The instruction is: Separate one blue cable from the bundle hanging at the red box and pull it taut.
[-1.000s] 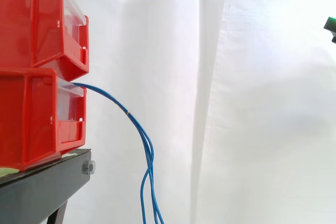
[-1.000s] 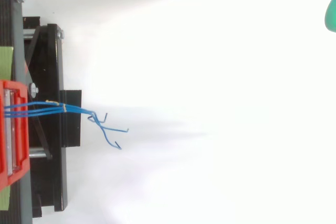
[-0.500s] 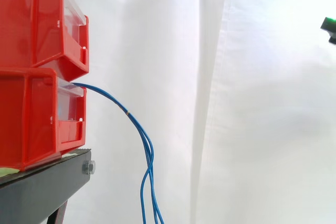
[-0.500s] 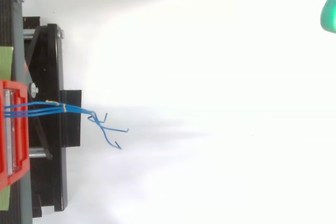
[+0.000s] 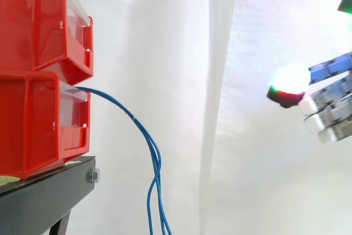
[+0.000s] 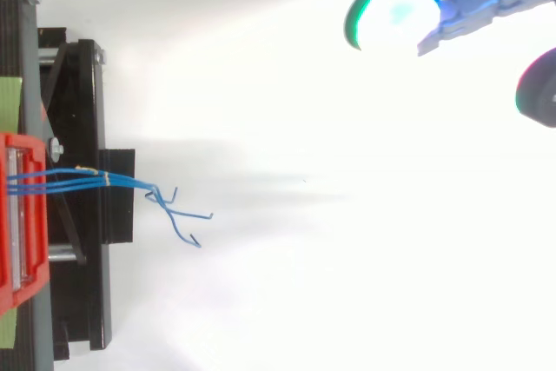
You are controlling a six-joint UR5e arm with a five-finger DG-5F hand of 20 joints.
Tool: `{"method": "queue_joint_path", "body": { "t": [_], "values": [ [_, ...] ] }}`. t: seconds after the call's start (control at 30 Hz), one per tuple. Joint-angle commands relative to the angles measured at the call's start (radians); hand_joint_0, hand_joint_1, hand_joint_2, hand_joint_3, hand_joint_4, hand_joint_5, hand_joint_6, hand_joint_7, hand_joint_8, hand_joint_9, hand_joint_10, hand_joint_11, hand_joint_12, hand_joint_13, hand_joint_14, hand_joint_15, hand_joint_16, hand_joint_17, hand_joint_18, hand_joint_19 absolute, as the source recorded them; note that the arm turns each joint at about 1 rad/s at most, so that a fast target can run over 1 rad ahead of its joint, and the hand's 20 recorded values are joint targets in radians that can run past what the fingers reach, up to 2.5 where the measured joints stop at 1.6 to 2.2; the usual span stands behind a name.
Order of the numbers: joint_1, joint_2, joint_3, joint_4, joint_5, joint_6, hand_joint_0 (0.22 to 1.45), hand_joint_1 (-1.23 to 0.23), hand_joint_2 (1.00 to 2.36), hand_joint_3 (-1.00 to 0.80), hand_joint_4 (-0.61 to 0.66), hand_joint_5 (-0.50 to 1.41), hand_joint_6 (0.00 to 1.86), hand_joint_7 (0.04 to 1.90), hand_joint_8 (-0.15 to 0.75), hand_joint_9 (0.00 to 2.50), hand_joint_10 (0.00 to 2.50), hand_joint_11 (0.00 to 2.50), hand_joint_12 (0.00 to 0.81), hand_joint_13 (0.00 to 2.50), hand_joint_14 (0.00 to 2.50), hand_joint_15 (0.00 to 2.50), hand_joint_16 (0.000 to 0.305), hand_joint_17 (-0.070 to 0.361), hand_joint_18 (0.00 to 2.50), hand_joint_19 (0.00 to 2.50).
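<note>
While blue cables (image 5: 134,118) hang free, the hand (image 5: 335,89) holds its fingers (image 6: 395,10) straight, empty.

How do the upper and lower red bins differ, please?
The blue cables leave the lower bin, not the upper bin. The lower bin rests on the black stand; the upper bin sits on the lower one. Both are red with clear front panels.

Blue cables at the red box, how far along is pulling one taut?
Done: nothing; the blue cables hang slack as one bundle from the lower red bin. In hand: the hand is open at the side view's right edge, well apart from them. Left: reach the bundle, separate one cable, pull it taut.
</note>
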Motion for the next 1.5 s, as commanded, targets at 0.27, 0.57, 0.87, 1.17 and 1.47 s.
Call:
{"method": "queue_joint_path", "body": {
  "t": [0.27, 0.57, 0.87, 1.17, 1.47],
  "values": [
    [0.005, -0.128, 0.085, 0.055, -0.001, -0.005, 0.60, -0.69, 1.00, -0.48, 0.23, -0.19, 0.50, 0.75, 0.269, 0.67, 0.01, 0.19, 0.311, 0.70, 0.00, 0.13, 0.027, 0.062, 0.51, 0.08],
    [0.018, -0.187, 0.111, 0.123, 0.013, -0.020, 0.60, -0.69, 1.00, -0.48, 0.24, -0.19, 0.50, 0.75, 0.271, 0.68, 0.01, 0.21, 0.309, 0.70, 0.01, 0.13, 0.027, 0.061, 0.51, 0.08],
    [0.025, -0.339, 0.254, 0.120, -0.003, 0.015, 0.60, -0.68, 1.00, -0.48, 0.24, -0.19, 0.50, 0.75, 0.274, 0.69, 0.01, 0.21, 0.308, 0.71, 0.01, 0.14, 0.027, 0.061, 0.51, 0.09],
    [0.036, -0.372, 0.282, 0.152, -0.027, 0.075, 0.60, -0.68, 1.00, -0.48, 0.22, -0.19, 0.50, 0.75, 0.271, 0.70, 0.01, 0.21, 0.308, 0.73, 0.01, 0.15, 0.027, 0.061, 0.52, 0.10],
    [0.036, -0.404, 0.282, 0.245, -0.053, 0.080, 0.60, -0.68, 1.00, -0.48, 0.22, -0.19, 0.50, 0.75, 0.270, 0.70, 0.01, 0.23, 0.300, 0.73, 0.01, 0.15, 0.027, 0.060, 0.53, 0.10]
  ]
}}
